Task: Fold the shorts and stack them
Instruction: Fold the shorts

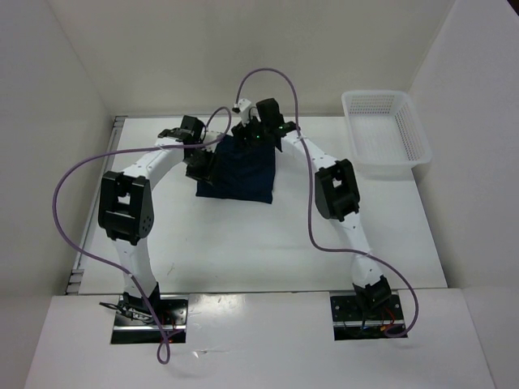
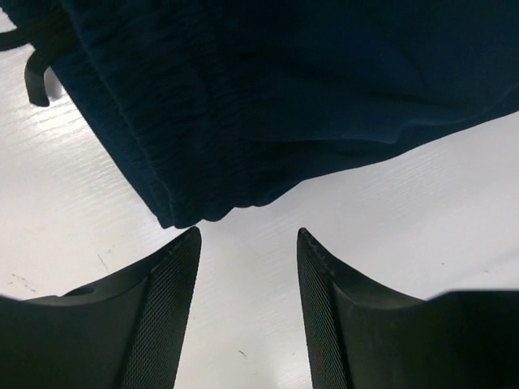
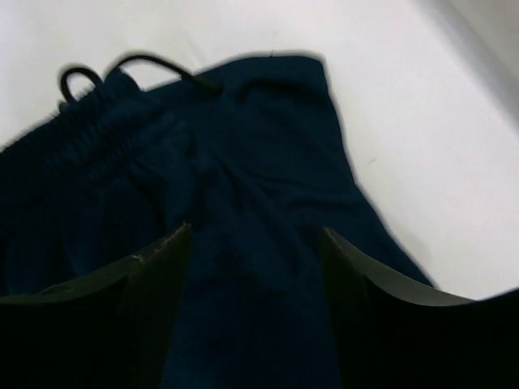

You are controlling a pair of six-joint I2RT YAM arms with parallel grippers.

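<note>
Two fingers of my left pincer [image 2: 247, 235] stood spread in the left wrist view, with bare bench [image 2: 405, 211] between them and no cloth pinched. Just past their tips lay a rounded edge of the shorts [image 2: 284, 97]. The gathered waistband ran up to the left, where a loop of drawstring [image 2: 36, 77] rested on the bench. Open white surface stretched to the right, below the hem.

In the right wrist view my right pincer [image 3: 255, 231] was spread too, hanging over the dark fabric. Cloth showed between the fingers, though I could not tell whether the tips touched it. The drawstring curled off the far left edge of the shorts, and open bench ran along their right edge.

From the top view the shorts lay as a dark block toward the far edge of the bench, near its middle. My left pincer was at their left edge and my right at their far edge. A white mesh basket [image 1: 422, 154] sat at the far right corner, well apart from the shorts. Room lay open across the near half of the bench, between my arms.
</note>
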